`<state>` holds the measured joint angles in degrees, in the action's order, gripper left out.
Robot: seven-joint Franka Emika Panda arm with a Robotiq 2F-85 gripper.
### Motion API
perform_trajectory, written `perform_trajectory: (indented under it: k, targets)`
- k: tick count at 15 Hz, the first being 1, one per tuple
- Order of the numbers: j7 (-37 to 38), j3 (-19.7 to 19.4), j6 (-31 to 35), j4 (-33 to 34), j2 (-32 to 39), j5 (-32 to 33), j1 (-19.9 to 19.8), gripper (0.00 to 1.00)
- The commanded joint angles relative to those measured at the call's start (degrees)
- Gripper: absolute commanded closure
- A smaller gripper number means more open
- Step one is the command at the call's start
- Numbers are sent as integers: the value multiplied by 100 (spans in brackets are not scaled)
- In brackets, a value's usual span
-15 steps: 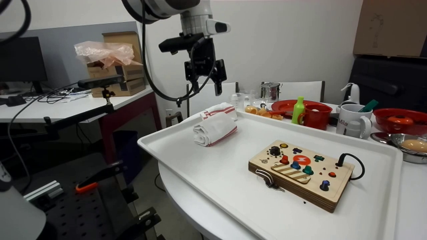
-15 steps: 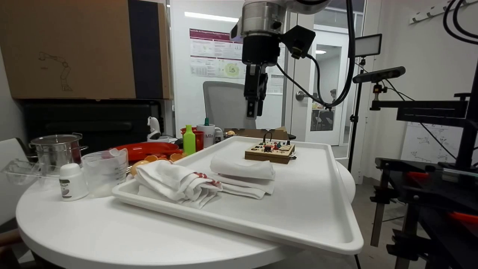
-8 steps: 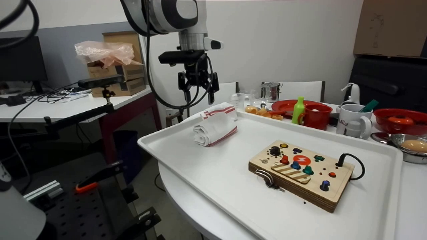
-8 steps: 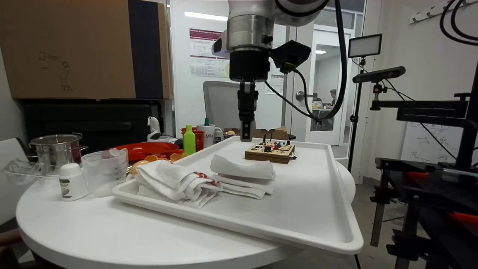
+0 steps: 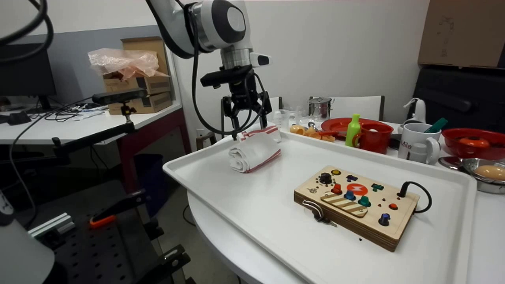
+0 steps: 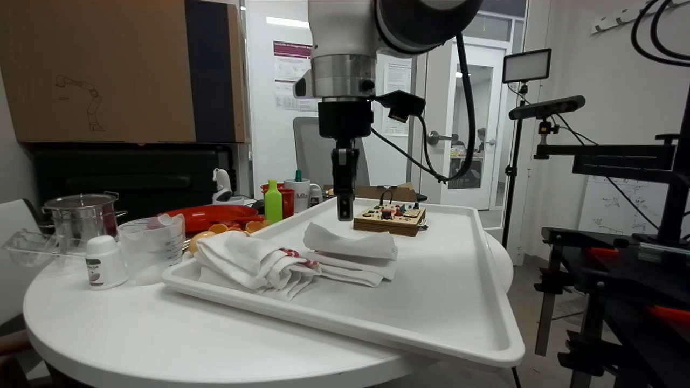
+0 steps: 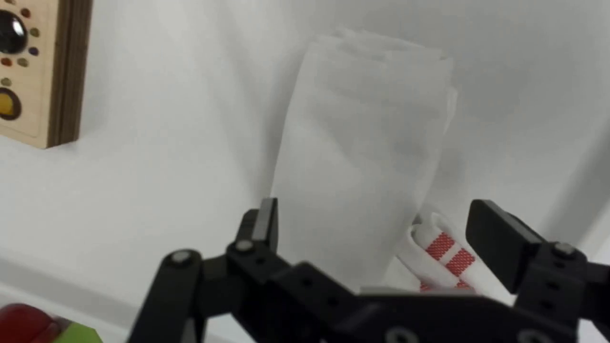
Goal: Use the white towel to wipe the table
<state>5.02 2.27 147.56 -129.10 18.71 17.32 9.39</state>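
White and upright in an exterior view, a capped bottle (image 6: 105, 264) stands on the table (image 6: 215, 334) outside the near left corner of the tray (image 6: 345, 323). In that corner the red-striped towel (image 6: 248, 261) lies bunched. A green bottle (image 6: 273, 203) stands beyond the left edge. The gripper (image 6: 345, 214) hangs above the tray, its jaws parted wide in the wrist view. The white towel (image 6: 350, 243) lies folded beside the striped one; toward the far edge sits a wooden box (image 6: 385, 225).

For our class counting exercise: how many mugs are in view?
2: a red mug beside the lime-green bottle, and a white mug lettered "Mila", both outside the tray. Others may be hidden.
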Motion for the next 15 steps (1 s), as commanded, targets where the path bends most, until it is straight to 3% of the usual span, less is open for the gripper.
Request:
perform_trajectory:
  k: [1,6,15]
  targets:
    - [734,-233,-404,319,305,127,222,0]
    - [952,-156,-615,450,571,-323,108,0]
    - [726,-144,-537,748,883,-399,60,0]
